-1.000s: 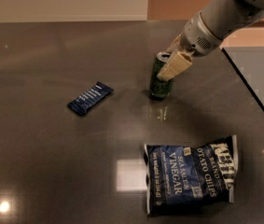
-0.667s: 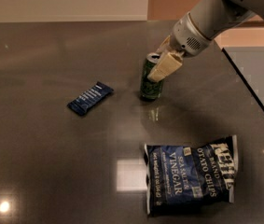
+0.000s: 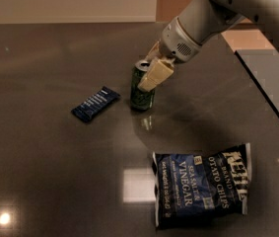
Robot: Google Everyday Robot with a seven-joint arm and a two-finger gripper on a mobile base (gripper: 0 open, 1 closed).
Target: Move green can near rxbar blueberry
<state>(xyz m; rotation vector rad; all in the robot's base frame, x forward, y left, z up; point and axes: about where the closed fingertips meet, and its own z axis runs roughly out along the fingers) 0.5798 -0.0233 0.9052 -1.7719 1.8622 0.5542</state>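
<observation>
The green can [image 3: 141, 94] stands upright on the dark table, a short way right of the rxbar blueberry [image 3: 95, 103], a flat dark blue wrapper lying at a slant. My gripper [image 3: 151, 69] reaches down from the upper right and is shut on the can's upper part. One pale finger [image 3: 156, 74] lies across the can's front right side; the other is behind the can near its silver top.
A large blue Kettle chips bag [image 3: 203, 187] lies flat at the lower right. The dark table [image 3: 40, 172] ends at an edge on the right [image 3: 267, 102]. Light reflections show on the table at the lower left and centre.
My gripper has carried the green can leftward, toward the rxbar blueberry. The bar and the chips bag have not moved.
</observation>
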